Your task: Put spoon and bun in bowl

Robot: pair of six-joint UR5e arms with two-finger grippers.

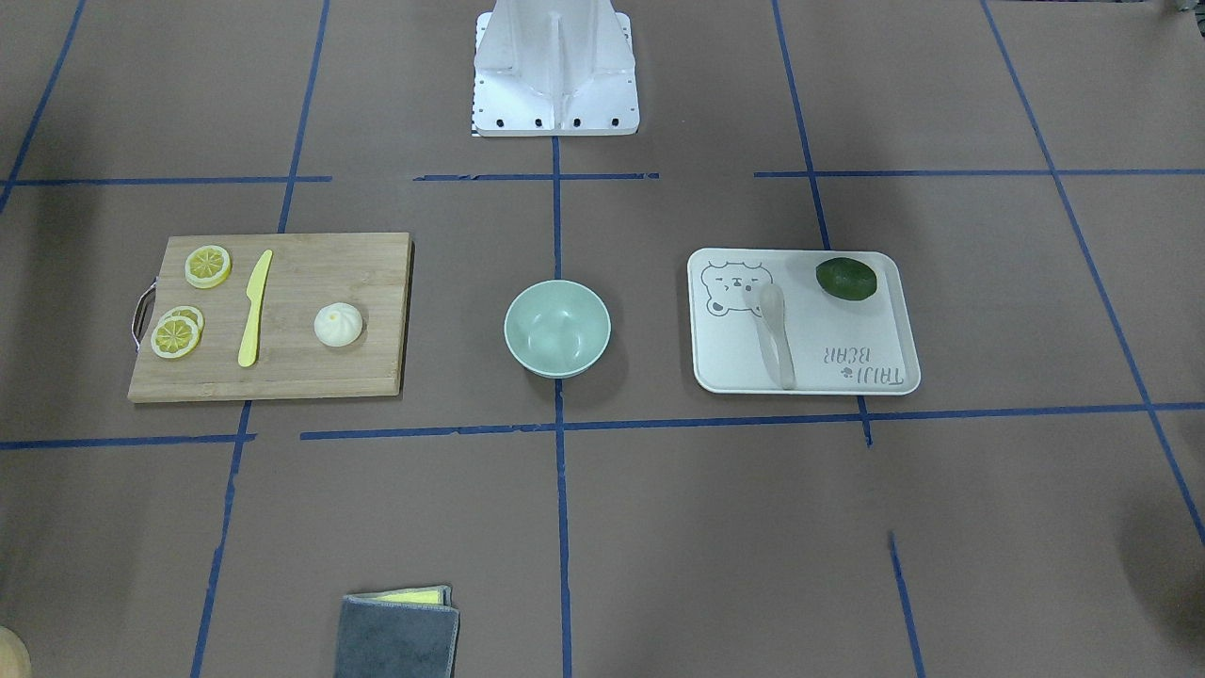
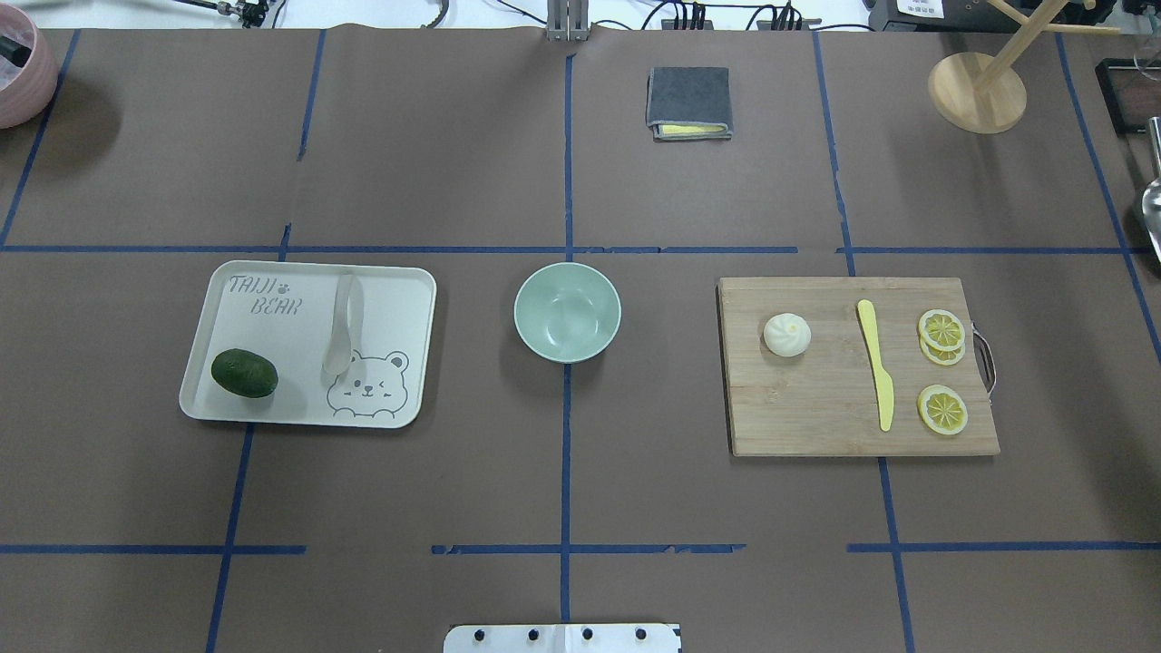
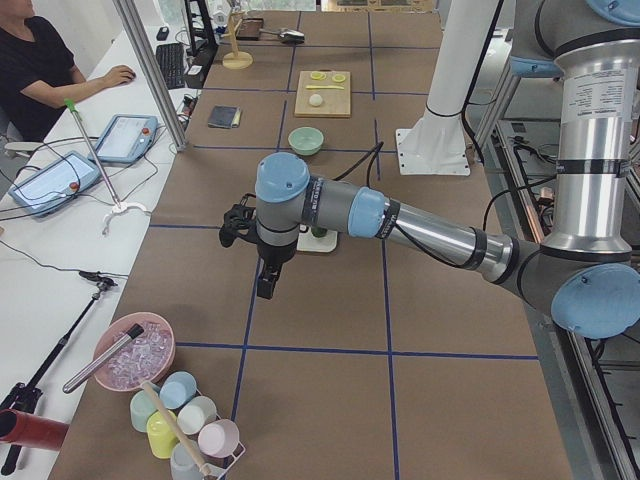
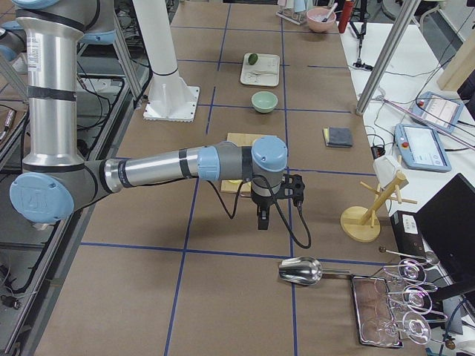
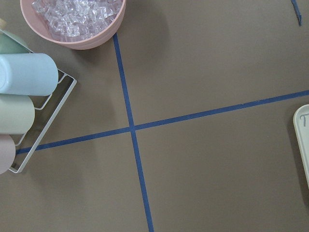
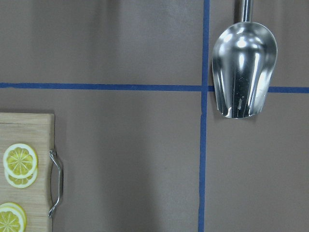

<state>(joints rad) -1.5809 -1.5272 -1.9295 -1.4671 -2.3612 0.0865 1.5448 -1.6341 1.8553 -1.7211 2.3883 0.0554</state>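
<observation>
**A:** Both arms are hanging out over opposite ends of the table. Why are you seeing them so far from the work?

**B:** They are probably waiting clear of the middle, so your fixed cameras are getting an open look. The left gripper (image 3: 266,284) is pointing down past the tray's outer end and the right gripper (image 4: 262,219) past the board's. Only the side views are showing them, so you cannot tell whether the fingers are wide or narrow.

**A:** And the layout?

**B:** It is looking split by side. The cutting board (image 2: 816,408) is lying on the robot's right and the tray (image 2: 399,299) on its left. The bowl (image 2: 568,312) is sitting empty between them on the centre tape line, which is likely giving each arm a short reach. The spoon (image 2: 341,331) is lying crossways on the tray, near a dark green fruit (image 2: 244,373). The bun (image 2: 786,334) is sitting upright near the board's inner edge, apart from the yellow knife (image 2: 876,363) and lemon slices (image 2: 941,328).

**A:** Progress?

**B:** Nothing is in the bowl yet, so you are looking at the start of the task.
</observation>
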